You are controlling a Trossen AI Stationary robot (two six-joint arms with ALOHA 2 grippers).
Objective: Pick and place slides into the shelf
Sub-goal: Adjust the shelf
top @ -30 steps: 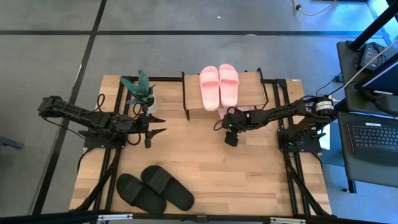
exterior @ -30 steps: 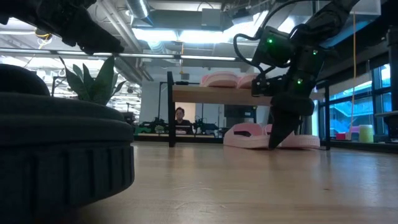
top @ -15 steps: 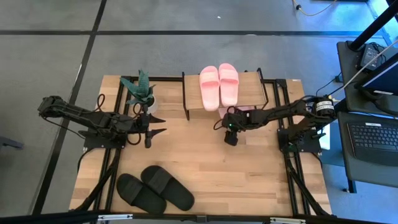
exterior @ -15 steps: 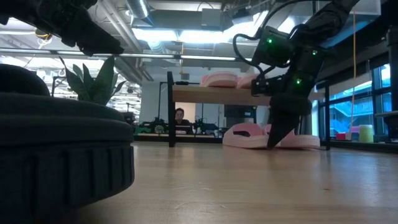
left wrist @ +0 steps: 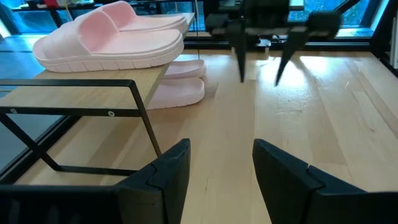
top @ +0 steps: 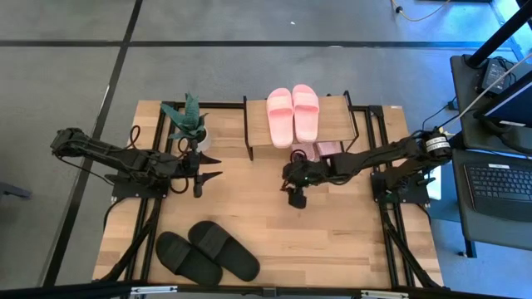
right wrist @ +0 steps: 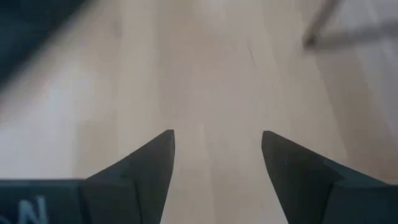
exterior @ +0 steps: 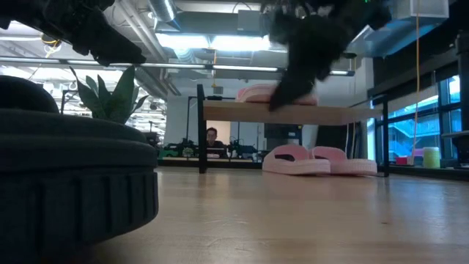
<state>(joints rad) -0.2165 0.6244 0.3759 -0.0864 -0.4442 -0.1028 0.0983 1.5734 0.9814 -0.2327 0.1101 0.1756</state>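
The shelf point(top: 337, 116) stands at the table's far edge. One pale pink pair point(top: 293, 115) lies flat on its top board. A second pink pair point(exterior: 319, 161) rests on its soles below that board, half showing in the high view point(top: 320, 149). The black pair point(top: 208, 252) lies on the tabletop near the near edge. My right gripper point(top: 297, 199) hangs open above bare wood in front of the shelf, fingers pointing down, holding nothing point(right wrist: 217, 143). My left gripper point(top: 218, 166) waits open, left of centre, facing the shelf point(left wrist: 221, 155).
A potted plant point(top: 187, 120) stands left of the shelf, just beyond my left gripper. Bare wood point(top: 349, 224) stretches between the shelf and the black pair. A black slide fills the near left of the low view point(exterior: 73, 183). A person sits far behind the table point(exterior: 212, 139).
My right gripper has pulled away from the pink pair under the shelf, moving toward the table's left and near edge and rising clear of the tabletop. That pink pair stays where it was. The left arm has kept still.
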